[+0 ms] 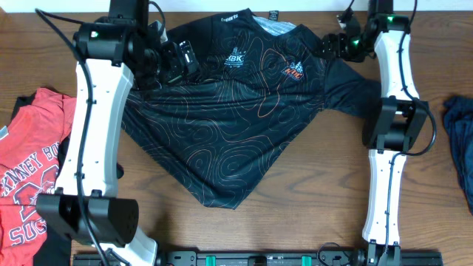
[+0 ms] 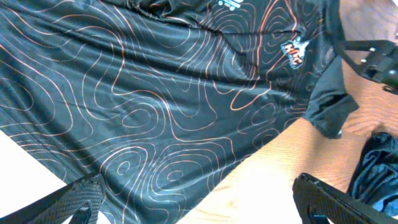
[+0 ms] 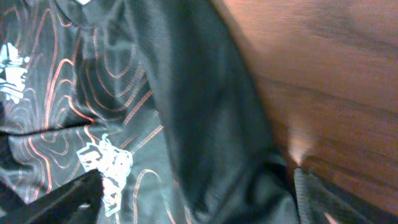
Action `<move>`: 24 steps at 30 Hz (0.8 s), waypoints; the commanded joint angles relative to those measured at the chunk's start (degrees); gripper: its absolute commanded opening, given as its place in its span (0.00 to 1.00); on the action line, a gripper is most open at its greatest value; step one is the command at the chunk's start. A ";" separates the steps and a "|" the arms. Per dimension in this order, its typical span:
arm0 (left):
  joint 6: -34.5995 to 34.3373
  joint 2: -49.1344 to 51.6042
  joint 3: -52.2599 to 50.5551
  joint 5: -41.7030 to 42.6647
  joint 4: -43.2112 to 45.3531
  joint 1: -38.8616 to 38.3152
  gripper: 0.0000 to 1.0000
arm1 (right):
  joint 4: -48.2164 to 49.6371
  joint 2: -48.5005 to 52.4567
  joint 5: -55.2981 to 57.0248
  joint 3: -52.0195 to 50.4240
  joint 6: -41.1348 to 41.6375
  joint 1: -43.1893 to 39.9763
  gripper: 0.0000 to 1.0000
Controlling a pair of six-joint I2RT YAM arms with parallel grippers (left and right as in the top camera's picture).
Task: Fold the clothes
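Jersey (image 1: 236, 125) first: the right gripper (image 3: 193, 202) has its fingers spread wide on either side of the sleeve (image 3: 205, 124), with nothing pinched as far as I can see. The left gripper (image 2: 205, 208) is just as wide and empty, hanging over the other shoulder end. The shirt lies logo-up in the middle of the table (image 1: 295, 222), collar at the far edge, hem skewed into a point toward the arm bases. It looks like thin, slick, floppy sports fabric, so I'd guess it's light, slides easily and sags from any single pinch. Best bet is grabbing at the seams, sleeve hems or shoulders, both sides together. A red T-shirt (image 1: 29, 170) sits beside the left arm and a dark blue garment (image 1: 462, 140) is off to the right.
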 commanded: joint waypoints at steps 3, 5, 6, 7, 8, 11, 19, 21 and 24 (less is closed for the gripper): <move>0.94 -3.91 0.63 -0.07 -0.76 0.07 0.98 | -0.92 6.84 0.00 -1.86 2.40 2.03 0.68; 0.96 -4.17 0.63 -0.04 -1.22 0.07 0.98 | -0.94 6.84 0.02 -1.86 2.82 1.99 0.34; 0.96 -4.15 0.61 -0.13 -1.66 0.07 0.98 | -0.94 6.84 0.02 -1.86 3.43 1.84 0.09; 0.98 -4.04 0.46 -0.33 -2.03 0.07 0.98 | -0.94 6.84 0.00 -1.86 4.35 1.57 0.01; 0.98 -4.02 -0.07 -0.76 -2.25 0.07 0.98 | -0.96 6.84 0.00 -1.86 5.35 1.20 0.01; 1.31 -4.02 -3.02 -1.42 -1.97 -0.07 0.98 | -0.96 6.84 0.00 -1.79 7.39 0.09 0.01; 3.13 -4.02 -13.46 -3.32 3.08 -4.94 0.98 | -4.98 6.75 2.43 -1.66 11.23 -7.28 0.01; 3.10 -4.02 -15.89 -3.34 4.52 -6.56 0.98 | -6.40 6.56 2.47 -1.66 12.11 -9.90 0.01; 3.02 -4.02 -20.20 -3.32 6.45 -9.49 0.98 | -8.44 5.64 4.22 -1.66 13.51 -14.45 0.01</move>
